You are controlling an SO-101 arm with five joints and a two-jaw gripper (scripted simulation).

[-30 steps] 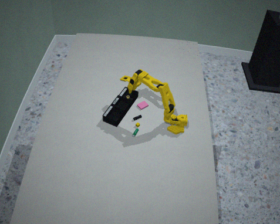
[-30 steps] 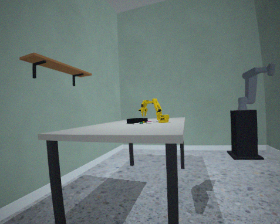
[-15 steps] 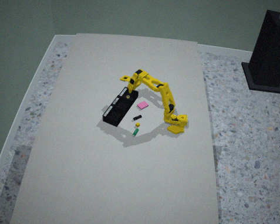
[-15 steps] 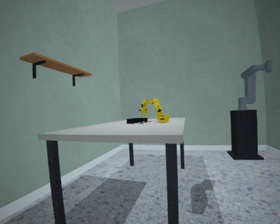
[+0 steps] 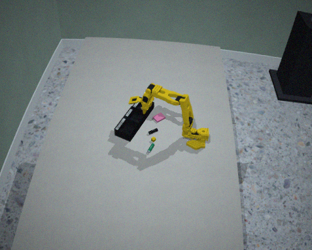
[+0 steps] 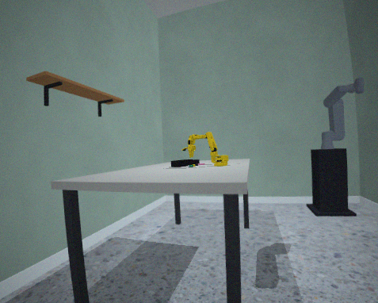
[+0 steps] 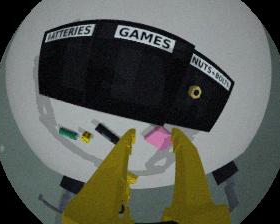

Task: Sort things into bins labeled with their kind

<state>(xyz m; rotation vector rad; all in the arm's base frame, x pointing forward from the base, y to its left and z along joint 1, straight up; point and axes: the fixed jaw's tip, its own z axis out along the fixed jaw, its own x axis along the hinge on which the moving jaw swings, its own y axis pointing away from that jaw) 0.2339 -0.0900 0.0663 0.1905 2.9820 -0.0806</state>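
A row of black bins (image 5: pixel 123 133) (image 6: pixel 179 163) stands on the table. Its labels read BATTERIES (image 7: pixel 71 33), GAMES (image 7: pixel 145 38) and NUTS+BOLTS (image 7: pixel 211 71). A brass nut (image 7: pixel 195 92) lies in the NUTS+BOLTS bin. On the table lie a green cylinder (image 5: pixel 151 148) (image 7: pixel 68 133) like a battery, a small yellow die (image 5: pixel 153 139) (image 7: pixel 86 136), a black bar-shaped thing (image 5: pixel 153 131) (image 7: pixel 107 133) and a pink block (image 5: pixel 159 117) (image 7: pixel 158 140). My gripper (image 5: pixel 144 113) (image 6: pixel 191 156) (image 7: pixel 154 131) is partly open and empty, above the bins' near side. The pink block shows beyond its fingertips, well below.
The arm's base (image 5: pixel 197 134) (image 6: pixel 221 160) stands on the table (image 5: pixel 137 203) (image 6: pixel 146 178), to the right of the loose things in the top view. The bin row's walls rise between the loose things and the labels. A wall shelf and a grey robot on a black pedestal are far off.
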